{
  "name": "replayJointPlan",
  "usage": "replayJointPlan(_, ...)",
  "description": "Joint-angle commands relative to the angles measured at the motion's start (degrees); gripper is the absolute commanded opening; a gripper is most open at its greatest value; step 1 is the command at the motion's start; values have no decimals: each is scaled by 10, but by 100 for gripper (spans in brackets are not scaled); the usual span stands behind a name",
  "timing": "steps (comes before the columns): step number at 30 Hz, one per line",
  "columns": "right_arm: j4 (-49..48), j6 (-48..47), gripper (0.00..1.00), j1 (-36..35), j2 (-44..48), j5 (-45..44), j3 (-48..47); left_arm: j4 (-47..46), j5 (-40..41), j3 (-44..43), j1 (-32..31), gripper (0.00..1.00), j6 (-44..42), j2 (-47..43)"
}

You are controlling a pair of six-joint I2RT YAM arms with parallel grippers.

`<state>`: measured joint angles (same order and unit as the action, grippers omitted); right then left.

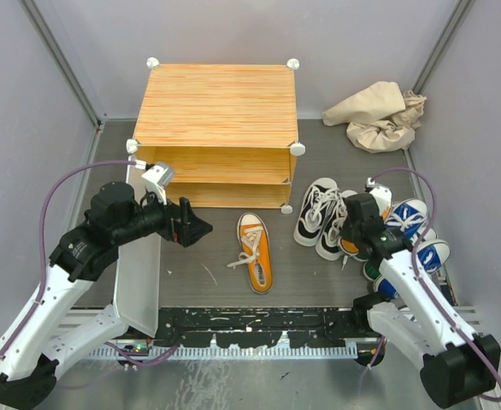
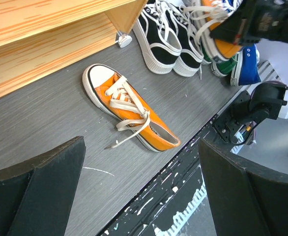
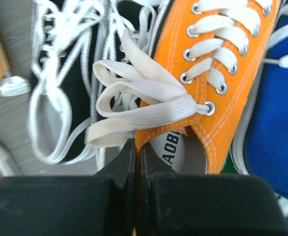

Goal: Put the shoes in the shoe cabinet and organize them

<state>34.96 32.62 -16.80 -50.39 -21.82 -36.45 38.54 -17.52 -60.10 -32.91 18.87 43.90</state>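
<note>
- Orange shoe [image 3: 222, 88], upper right of the right wrist view, is pinched at its collar by the right gripper [image 3: 138, 147].
- Mate [image 1: 256, 252] lies mid-frame in the top view, before the cabinet [image 1: 212, 102].
- Left gripper [image 1: 195, 226] gapes wide, holding nothing.

Lone orange shoe [image 1: 256, 252] lies before cabinet [image 1: 215, 107]; second orange shoe [image 3: 222, 49] amid clustered pairs [image 1: 319, 218].

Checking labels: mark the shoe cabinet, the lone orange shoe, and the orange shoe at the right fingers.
shoe cabinet [image 1: 216, 107]: top external view, its wood-grain top.
lone orange shoe [image 1: 256, 254]: top external view, the laced middle.
gripped orange shoe [image 3: 217, 132]: right wrist view, canvas side beside the heel opening.
</note>
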Motion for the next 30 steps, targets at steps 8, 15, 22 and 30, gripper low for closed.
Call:
replayJointPlan(8,125,-48,1,-128,48,60,-200,16,20,-86,-1,98,-5,3)
replayJointPlan(15,113,54,1,-423,-14,-63,-216,33,24,-128,-1,98,10,0)
replayJointPlan(22,59,71,1,-600,-112,-78,-263,39,37,-139,-1,98,21,-8)
replayJointPlan(30,-83,36,1,-636,-216,-72,-271,37,33,-136,-1,98,26,-3)
